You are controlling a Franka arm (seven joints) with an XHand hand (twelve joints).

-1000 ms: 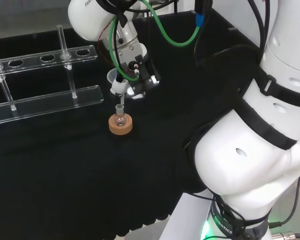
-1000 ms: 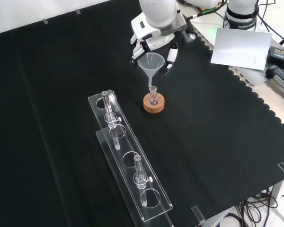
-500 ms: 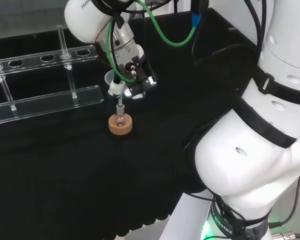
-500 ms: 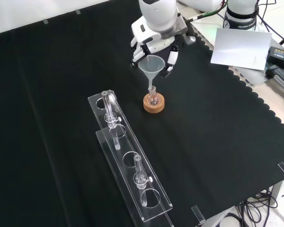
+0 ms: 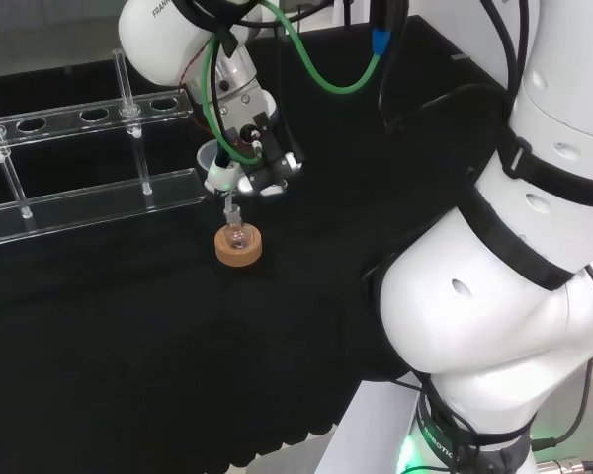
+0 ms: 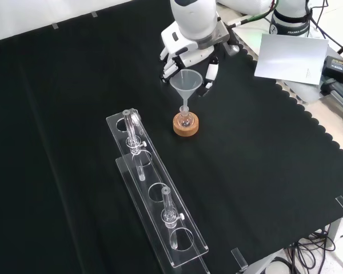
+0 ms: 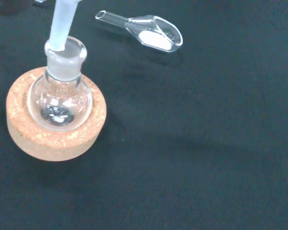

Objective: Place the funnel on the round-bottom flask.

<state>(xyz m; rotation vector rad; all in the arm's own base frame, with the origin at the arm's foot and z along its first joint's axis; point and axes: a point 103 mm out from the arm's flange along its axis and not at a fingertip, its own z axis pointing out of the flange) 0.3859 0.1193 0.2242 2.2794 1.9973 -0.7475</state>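
Funnel (image 6: 186, 84) stem sits in the flask (image 7: 61, 98) neck, flask steadied upright by cork ring (image 6: 186, 125). My hand (image 6: 190, 54) fingers (image 6: 210, 71) look spread beside the funnel cone; contact unclear.

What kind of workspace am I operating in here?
Most likely a chemistry lab bench set up for robot trials: a small clear glass round-bottom flask sits on a cork ring stand, a clear funnel is held in the black and white hand, and a clear acrylic tube rack stands on black cloth.
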